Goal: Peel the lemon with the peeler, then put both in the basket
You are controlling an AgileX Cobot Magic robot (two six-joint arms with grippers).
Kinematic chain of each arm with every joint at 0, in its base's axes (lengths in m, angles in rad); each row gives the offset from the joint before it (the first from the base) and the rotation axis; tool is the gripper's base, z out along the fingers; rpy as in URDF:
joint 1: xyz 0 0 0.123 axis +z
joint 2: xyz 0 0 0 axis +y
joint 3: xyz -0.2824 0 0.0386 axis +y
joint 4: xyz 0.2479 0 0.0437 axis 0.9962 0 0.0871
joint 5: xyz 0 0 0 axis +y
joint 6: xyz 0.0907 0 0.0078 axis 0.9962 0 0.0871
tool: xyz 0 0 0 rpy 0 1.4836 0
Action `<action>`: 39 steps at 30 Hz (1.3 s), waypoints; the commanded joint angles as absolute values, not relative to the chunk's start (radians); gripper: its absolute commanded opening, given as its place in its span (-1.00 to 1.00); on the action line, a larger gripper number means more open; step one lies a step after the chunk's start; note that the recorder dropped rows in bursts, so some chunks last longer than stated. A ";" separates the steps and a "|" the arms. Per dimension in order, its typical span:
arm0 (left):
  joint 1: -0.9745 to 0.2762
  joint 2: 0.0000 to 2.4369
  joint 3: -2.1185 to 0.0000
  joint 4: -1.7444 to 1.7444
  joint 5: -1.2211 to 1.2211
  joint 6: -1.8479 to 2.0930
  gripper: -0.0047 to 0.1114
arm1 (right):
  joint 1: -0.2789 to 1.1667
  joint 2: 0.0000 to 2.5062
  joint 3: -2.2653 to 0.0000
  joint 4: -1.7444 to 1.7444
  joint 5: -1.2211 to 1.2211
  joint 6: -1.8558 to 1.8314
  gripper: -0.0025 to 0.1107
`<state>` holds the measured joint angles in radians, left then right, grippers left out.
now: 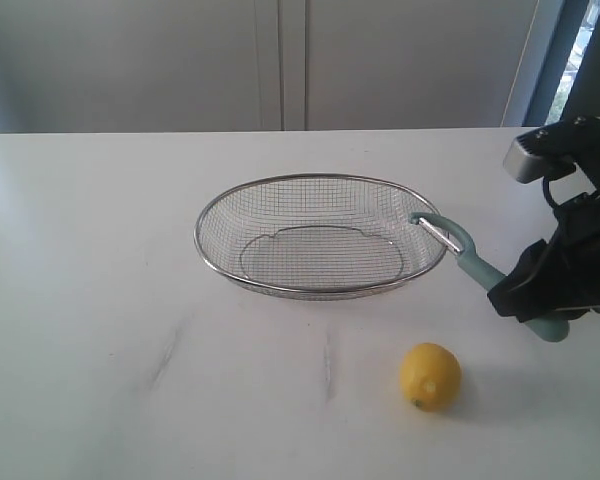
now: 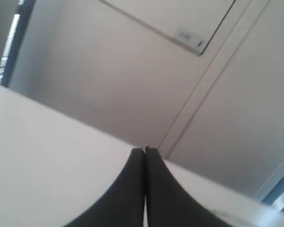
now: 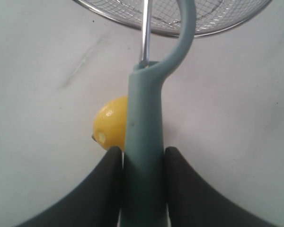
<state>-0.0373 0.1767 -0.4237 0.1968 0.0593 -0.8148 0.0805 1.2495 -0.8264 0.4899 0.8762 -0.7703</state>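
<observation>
The yellow lemon (image 1: 430, 376) lies on the white table in front of the wire basket (image 1: 211, 258), to its right. My right gripper (image 1: 525, 290) is shut on the pale teal peeler (image 1: 467, 253), held above the table with its looped head reaching the basket's right rim. In the right wrist view the peeler handle (image 3: 145, 142) runs between the two black fingers (image 3: 104, 179), and the lemon (image 3: 110, 127) shows partly behind it, with the basket rim (image 3: 217, 29) beyond. My left gripper (image 2: 145, 150) is shut on nothing and does not show in the exterior view.
The white table (image 1: 100, 300) spreads wide to the left and front of the basket. A grey panelled wall (image 1: 280, 60) stands behind the table. The left wrist view shows the shut black fingers, table edge, wall and a bit of the basket's rim.
</observation>
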 commanded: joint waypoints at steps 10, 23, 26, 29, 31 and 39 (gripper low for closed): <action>-0.222 0.454 -0.488 -0.176 0.576 0.092 -0.92 | 0.072 1.247 -0.824 0.496 0.865 -0.782 -0.96; -0.234 0.656 -0.490 -0.684 0.673 0.611 -0.92 | 0.072 1.247 -0.824 0.496 0.865 -0.782 -0.96; -0.234 0.712 -0.490 -0.686 0.675 0.633 -0.92 | 0.072 1.247 -0.824 0.496 0.865 -0.782 -0.96; -0.234 0.765 -0.504 -0.688 0.683 0.650 -0.92 | 0.072 1.247 -0.824 0.496 0.865 -0.782 -0.96; -0.234 0.796 -0.528 -0.718 0.705 0.666 -0.92 | 0.072 1.247 -0.824 0.496 0.865 -0.782 -0.96; -0.251 0.892 -0.584 -0.912 0.729 0.827 -0.92 | 0.072 1.247 -0.824 0.496 0.865 -0.782 -0.96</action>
